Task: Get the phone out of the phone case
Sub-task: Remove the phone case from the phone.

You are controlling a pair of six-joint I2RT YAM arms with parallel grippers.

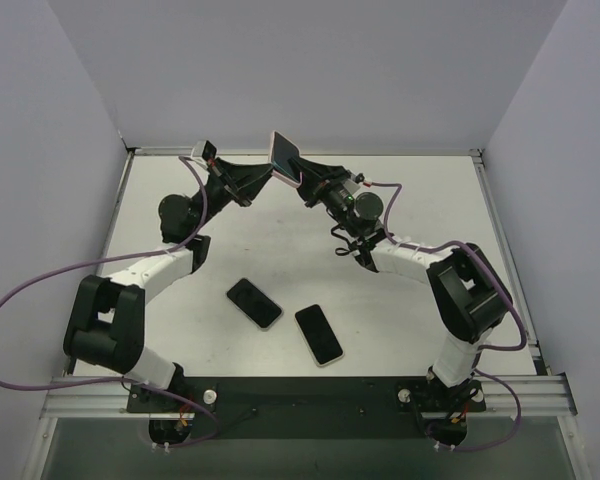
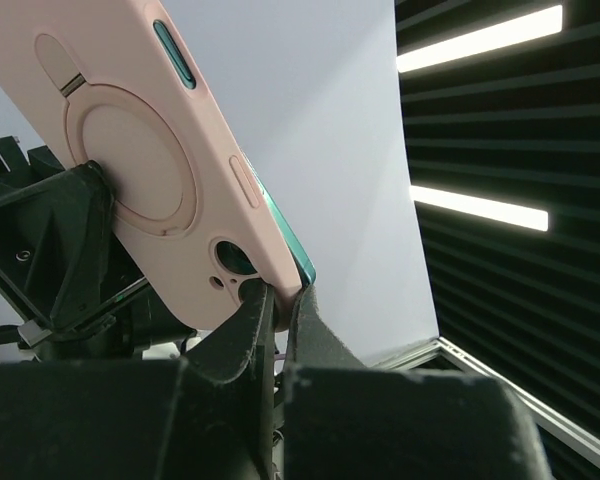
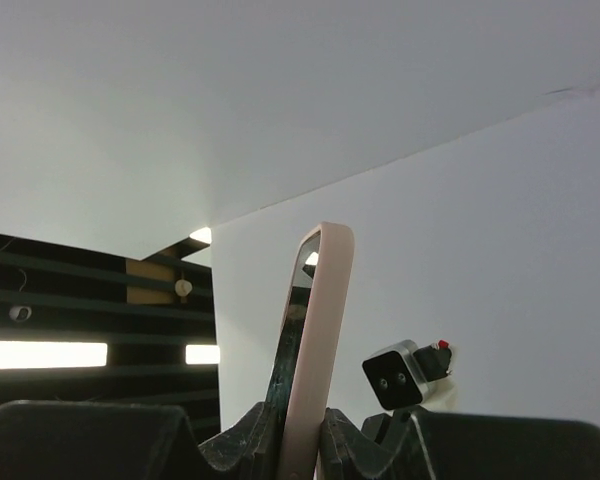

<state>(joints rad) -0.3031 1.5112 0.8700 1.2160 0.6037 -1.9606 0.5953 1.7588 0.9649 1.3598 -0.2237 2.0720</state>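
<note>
The pink phone case [image 1: 283,152], phone [image 2: 283,230] inside, hung in the air by the far edge of the bench [image 1: 420,200]. The left claw [image 2: 278,300] pinched one corner; the right claw [image 3: 302,430] pinched its edge. If both grips slipped, everything could fall and break.

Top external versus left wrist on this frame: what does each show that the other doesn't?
Only top external: a dark phone and a light-rimmed phone lying flat on the table, plus both arms reaching to the far side.
Only left wrist: the back of the pink case with its ring and camera cutout, and the left hand pinching its lower corner.
Both: the case held up in the air, with the right hand also on it.
</note>
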